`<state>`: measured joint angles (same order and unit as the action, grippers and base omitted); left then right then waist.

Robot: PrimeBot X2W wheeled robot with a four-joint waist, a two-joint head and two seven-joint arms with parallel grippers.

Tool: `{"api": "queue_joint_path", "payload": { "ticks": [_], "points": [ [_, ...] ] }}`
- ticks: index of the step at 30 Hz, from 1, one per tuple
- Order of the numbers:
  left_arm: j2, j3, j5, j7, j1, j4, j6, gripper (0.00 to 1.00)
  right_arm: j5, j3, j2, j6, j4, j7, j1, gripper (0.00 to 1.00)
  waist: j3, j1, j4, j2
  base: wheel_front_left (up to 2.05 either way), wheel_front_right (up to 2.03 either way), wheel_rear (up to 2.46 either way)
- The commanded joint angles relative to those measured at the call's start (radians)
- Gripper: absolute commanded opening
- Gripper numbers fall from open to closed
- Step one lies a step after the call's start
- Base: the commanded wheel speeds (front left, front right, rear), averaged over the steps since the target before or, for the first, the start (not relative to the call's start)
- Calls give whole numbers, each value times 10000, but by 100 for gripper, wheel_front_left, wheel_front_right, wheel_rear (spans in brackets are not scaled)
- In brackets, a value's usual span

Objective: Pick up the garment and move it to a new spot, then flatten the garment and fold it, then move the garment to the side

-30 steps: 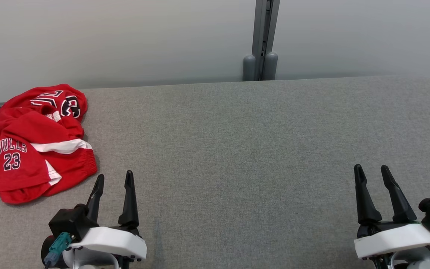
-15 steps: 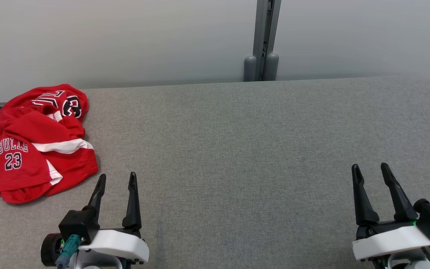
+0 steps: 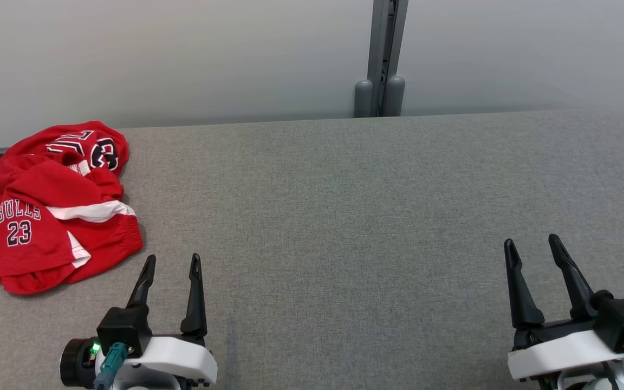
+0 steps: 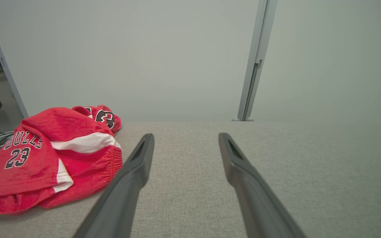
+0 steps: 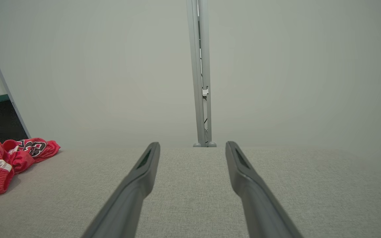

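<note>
Room: a pale wall [image 3: 182, 54] is seen behind a grey, cloth-covered table [image 3: 344, 216]. A grey post [image 3: 385, 54] is fixed at the middle of the far edge.
Garment: the red garment [image 3: 46, 216], marked "BULLS 23" and striped with white, is bunched in a heap at the left edge of the table, near the far left corner.
Left gripper: the left gripper [image 3: 173, 258] is held by the front edge, just beside the heap. Its fingers are spread apart and nothing is held.
Right gripper: the right gripper [image 3: 531, 241] is held by the front right corner, well apart from the heap. Its fingers are spread apart too, and nothing is held.
Step in hand: the pick-up is judged as not yet begun.
Doing it well: the heap is best reached by the left gripper, since it is nearer. A thick fold on top should be pinched, so the table cloth is not caught. The heap should be lifted clear, not dragged.
Open room: the middle and right of the table are bare. A middle spot is best picked, so that room is left on all sides for flattening.
Edges: care is needed at the left edge, where loose cloth could slip off.
</note>
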<state>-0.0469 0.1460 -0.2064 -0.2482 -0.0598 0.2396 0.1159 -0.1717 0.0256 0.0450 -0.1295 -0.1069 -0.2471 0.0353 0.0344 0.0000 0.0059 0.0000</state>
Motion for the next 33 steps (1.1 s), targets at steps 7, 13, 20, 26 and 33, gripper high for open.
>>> {"api": "queue_joint_path", "payload": {
  "ticks": [7,13,20,26,33],
  "points": [
    [-58,17,567,-185,-138,142,103,100,479,27,94,-20,-34,-208,-95,100,-1,0,14,0,0,0,0],
    [-57,-11,548,-174,-97,200,85,100,391,52,92,-20,-152,-198,-82,100,-35,0,-14,0,0,0,0],
    [-57,18,538,-174,-6,234,77,100,392,68,93,-20,-207,-198,-119,100,-95,0,-35,0,0,0,0],
    [-57,39,566,-174,45,260,52,100,398,61,91,-20,-212,-198,-184,100,-146,0,-20,0,0,0,0],
    [-57,40,582,-174,66,292,31,100,387,53,93,-20,-213,-198,-223,100,-192,0,9,0,0,0,0]
  ]
}}
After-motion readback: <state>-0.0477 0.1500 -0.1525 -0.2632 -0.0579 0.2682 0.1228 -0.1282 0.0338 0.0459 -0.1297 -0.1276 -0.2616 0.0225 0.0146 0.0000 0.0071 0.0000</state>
